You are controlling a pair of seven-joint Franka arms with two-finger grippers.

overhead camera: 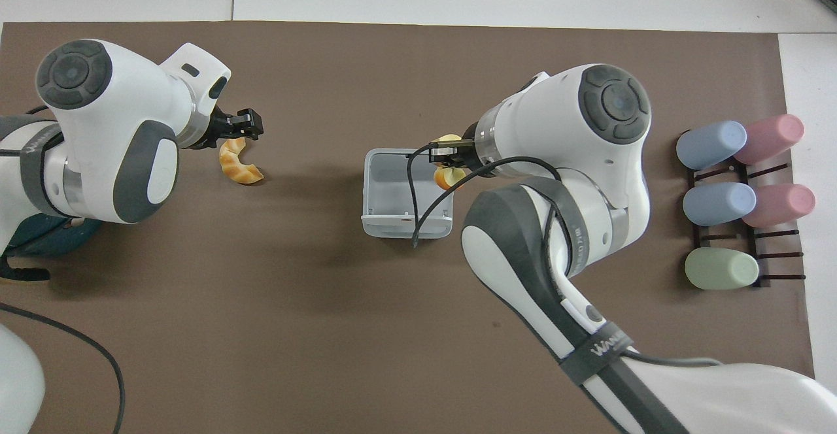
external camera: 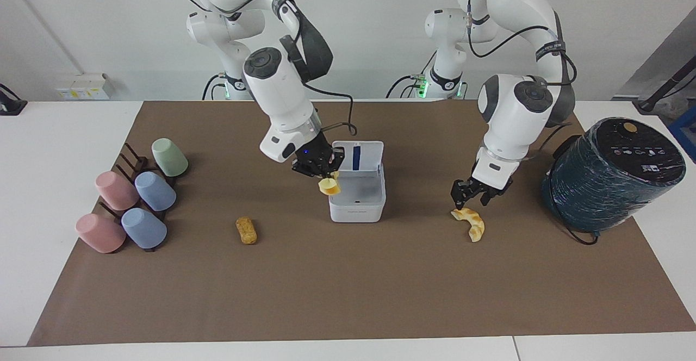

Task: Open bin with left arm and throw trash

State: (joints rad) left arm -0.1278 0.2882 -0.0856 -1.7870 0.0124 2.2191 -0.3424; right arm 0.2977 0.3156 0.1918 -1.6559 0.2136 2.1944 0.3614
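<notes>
Carrying: right gripper [external camera: 322,174] pinches the cheese [external camera: 329,187] and holds it over the rim of the bin [external camera: 356,209] at the edge toward the right arm's end of the table.
Bin: mid-mat, lid [external camera: 357,157] swung up and standing open on the side nearer the robots; inside looks bare where visible.
Left gripper [external camera: 472,198]: low over the croissant [external camera: 471,223], at the end of it nearer the robots; fingers wide apart, holding nothing; contact with the croissant cannot be told.
Bread [external camera: 246,230]: lying untouched on the mat, between the bin and the cups [external camera: 130,203], well apart from both grippers.
Step in hand: opening judged done; first piece at the point of disposal.
Next move, right: carry the cheese further over the cavity, clear of the rim, then release.
Next move, left: settle the fingers astride the croissant, then close.
Risk: release now could catch the rim and drop the cheese outside.
</notes>
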